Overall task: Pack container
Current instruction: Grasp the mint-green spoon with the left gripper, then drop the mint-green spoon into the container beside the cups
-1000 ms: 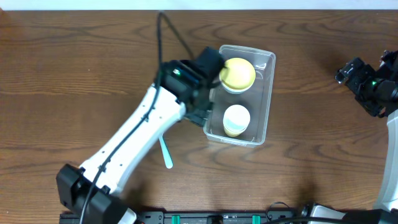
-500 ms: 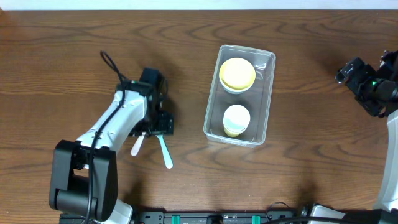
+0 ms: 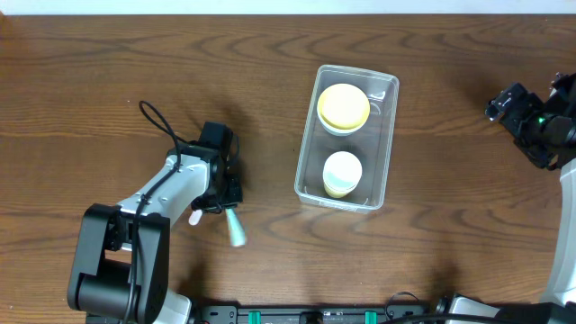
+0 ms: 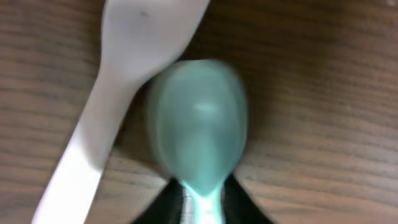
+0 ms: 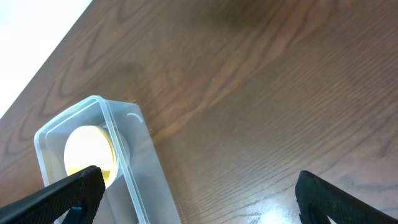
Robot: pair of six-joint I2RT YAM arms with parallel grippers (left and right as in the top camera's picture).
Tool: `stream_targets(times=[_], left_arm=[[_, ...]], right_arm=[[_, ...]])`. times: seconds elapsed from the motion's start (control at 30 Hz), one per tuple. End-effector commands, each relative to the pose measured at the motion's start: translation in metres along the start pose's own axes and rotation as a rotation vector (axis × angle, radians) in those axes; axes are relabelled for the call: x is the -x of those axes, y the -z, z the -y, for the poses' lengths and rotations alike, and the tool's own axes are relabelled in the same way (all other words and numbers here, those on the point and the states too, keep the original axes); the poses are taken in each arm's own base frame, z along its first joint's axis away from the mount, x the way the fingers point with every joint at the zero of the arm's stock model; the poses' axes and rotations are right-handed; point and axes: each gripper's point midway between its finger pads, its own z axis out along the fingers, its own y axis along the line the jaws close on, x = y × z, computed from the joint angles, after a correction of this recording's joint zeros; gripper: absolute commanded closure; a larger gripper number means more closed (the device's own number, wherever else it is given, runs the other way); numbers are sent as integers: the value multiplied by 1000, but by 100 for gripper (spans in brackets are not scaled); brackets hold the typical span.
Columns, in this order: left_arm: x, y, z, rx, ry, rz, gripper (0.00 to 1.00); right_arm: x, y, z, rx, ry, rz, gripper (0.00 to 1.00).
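Observation:
The clear container stands right of centre on the table, holding a yellow bowl and a white cup. My left gripper is well left of it, shut on the handle of a teal spoon. In the left wrist view the teal spoon fills the middle, its handle pinched in the left gripper. A white spoon lies right beside it on the table. My right gripper hangs open at the far right, empty. The right wrist view shows the container and the yellow bowl.
The white spoon lies just left of the teal one, partly under the left arm. A white strip runs along the table's far edge. Bare wood lies between the container and the right arm.
My left arm has drawn back from the container's left side to the two spoons. It has shut on the teal spoon, which now looks shorter and tilted. The right arm has not moved.

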Motion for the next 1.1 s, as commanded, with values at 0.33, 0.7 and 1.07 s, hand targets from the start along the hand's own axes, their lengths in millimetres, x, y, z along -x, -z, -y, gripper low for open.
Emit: stream_targets(times=[0.33,0.7,1.07], left_arm=[[-10,83,64,-115,-165,49,94],[-12,211,198,-337,-576,461,94],[-36,161,265,-363,-705,343,94]], right_arm=[[1,0,2,-3,-12,1,1],[1,0,2,-3,-12,1,1],[1,0,2,-3,-12,1,1]])
